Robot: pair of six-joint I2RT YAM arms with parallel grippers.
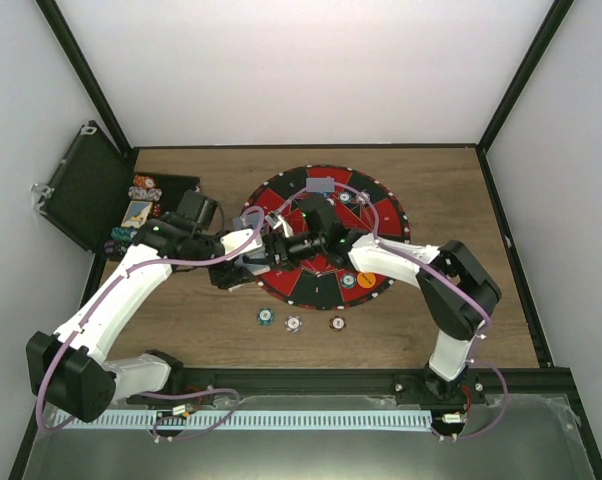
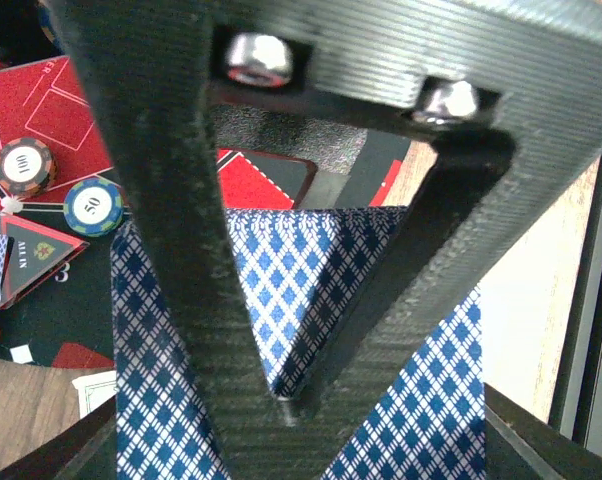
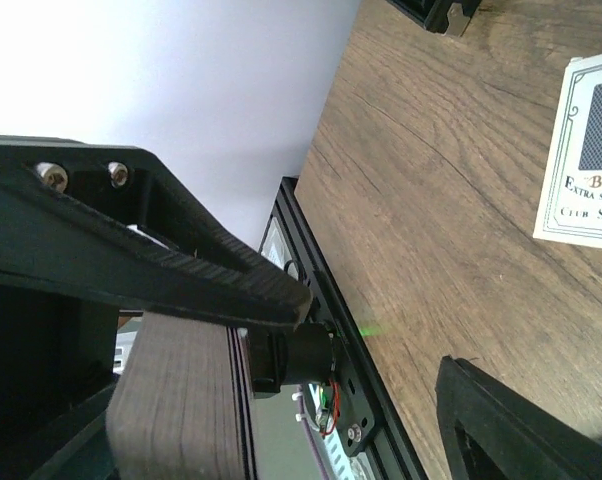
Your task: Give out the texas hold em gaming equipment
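Where the top view looks down on the wooden surface point(image 1: 461, 200), item one is the round mat point(image 1: 381, 215), red and black, at centre. The left arm point(image 1: 131, 290) and right arm point(image 1: 451, 290) meet over its 9 o'clock edge.
- Three loose chips point(image 1: 294, 323) lie in a row on bare wood, off the mat at 6 to 7 o'clock.
- An orange chip point(image 1: 365, 280) sits on the mat's 5 o'clock rim.
- A single card point(image 1: 319, 185) lies on the mat at 12 o'clock.
- The black case point(image 1: 81, 185) stands open at 10 o'clock, with spare chips point(image 1: 141, 190) just beside it.

Left wrist view:
- The left jaws are pinching a deck point(image 2: 281, 280) with blue-diamond backs. Their fingers point(image 2: 171, 250) are apart, at its two sides.
- At 9 to 10 o'clock of the deck, a brown chip point(image 2: 23, 165) and a blue chip point(image 2: 93, 205) rest side by side on the mat.

Right wrist view:
- The right jaws are spread. The upper finger point(image 3: 181, 265) and the lower finger point(image 3: 511, 420) are well apart.
- A card stack point(image 3: 176, 400) (seen edge-on) lies just beneath the upper finger, clear of the lower one.
- A printed card point(image 3: 591, 150) lies flat on the wood at 2 o'clock.
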